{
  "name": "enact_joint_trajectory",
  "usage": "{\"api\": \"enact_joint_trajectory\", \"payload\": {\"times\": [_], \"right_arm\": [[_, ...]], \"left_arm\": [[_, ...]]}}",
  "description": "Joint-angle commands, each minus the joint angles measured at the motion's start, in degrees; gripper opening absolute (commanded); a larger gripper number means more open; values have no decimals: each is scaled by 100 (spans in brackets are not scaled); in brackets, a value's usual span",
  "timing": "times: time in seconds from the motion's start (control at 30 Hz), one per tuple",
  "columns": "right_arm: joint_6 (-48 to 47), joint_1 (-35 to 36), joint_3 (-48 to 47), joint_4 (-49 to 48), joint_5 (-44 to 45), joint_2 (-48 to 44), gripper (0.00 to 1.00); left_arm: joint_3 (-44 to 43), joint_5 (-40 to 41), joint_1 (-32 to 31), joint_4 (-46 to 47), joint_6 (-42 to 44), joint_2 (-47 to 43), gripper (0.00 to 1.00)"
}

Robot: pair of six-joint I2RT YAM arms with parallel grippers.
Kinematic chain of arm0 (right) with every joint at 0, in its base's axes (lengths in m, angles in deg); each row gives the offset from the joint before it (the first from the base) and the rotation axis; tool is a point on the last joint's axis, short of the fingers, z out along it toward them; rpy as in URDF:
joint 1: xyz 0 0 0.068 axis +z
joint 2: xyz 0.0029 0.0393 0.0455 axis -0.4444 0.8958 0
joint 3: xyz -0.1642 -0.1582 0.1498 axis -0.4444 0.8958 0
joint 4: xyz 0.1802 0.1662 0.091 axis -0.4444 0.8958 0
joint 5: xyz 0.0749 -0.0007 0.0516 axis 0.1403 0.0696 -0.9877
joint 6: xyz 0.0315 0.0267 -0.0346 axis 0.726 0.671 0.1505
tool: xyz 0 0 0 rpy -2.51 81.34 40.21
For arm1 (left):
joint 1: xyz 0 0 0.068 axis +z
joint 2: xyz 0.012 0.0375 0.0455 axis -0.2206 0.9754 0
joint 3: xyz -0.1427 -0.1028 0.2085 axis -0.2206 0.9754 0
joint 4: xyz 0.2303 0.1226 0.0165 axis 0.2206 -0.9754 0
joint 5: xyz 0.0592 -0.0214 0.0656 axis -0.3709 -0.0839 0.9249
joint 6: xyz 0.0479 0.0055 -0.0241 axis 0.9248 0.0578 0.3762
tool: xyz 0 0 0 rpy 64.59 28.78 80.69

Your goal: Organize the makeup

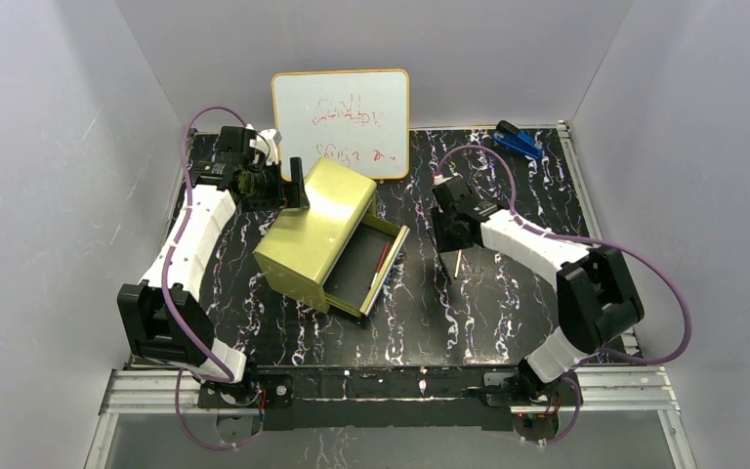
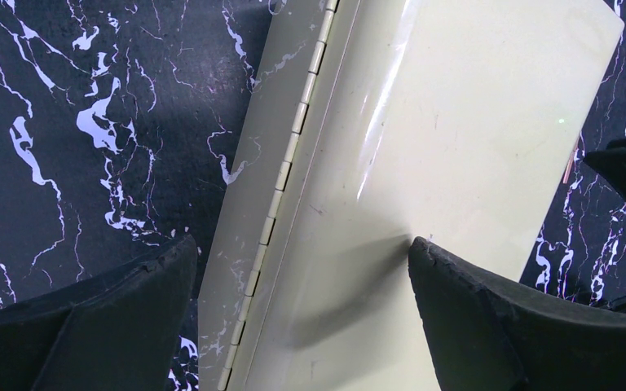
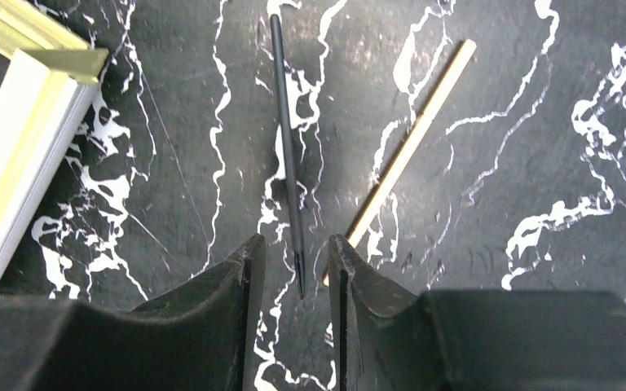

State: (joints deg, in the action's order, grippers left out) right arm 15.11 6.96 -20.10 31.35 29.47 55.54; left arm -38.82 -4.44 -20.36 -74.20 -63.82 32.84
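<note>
- Top view: my right jaws are hovering low over the bench (image 1: 508,322), right of the box (image 1: 312,225) and its open drawer (image 1: 363,277), with bare bench lying between.
- Left wrist: my left jaws are gaping wide, empty, over the box (image 2: 456,122) lid.
- Right wrist: my right jaws are standing narrowly apart around the dark pencil (image 3: 287,138) tip on the bench, not gripping it yet. A tan stick (image 3: 412,138) is lying just beside, so I'm aiming for a centred pinch that misses it.

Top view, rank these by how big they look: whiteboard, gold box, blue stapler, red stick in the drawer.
Largest: whiteboard and gold box, too alike to rank.
Then: blue stapler.
Smallest: red stick.
</note>
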Motion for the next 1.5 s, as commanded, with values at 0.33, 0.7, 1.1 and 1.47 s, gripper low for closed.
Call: {"api": "enact_joint_trajectory", "payload": {"times": [0.33,0.7,1.1,1.47], "right_arm": [[-414,-189,-83,-1068,-641,962,41],[-522,-198,-107,-1001,-245,1214,38],[-480,-183,-298,-450,-61,1131,1],[1729,-164,-886,-465,-1096,-1084,1]], "left_arm": [[126,310,32,-404,192,59,98],[165,346,32,-389,201,69,98],[219,384,32,-370,201,18,99],[220,376,32,-359,191,32,98]]}}
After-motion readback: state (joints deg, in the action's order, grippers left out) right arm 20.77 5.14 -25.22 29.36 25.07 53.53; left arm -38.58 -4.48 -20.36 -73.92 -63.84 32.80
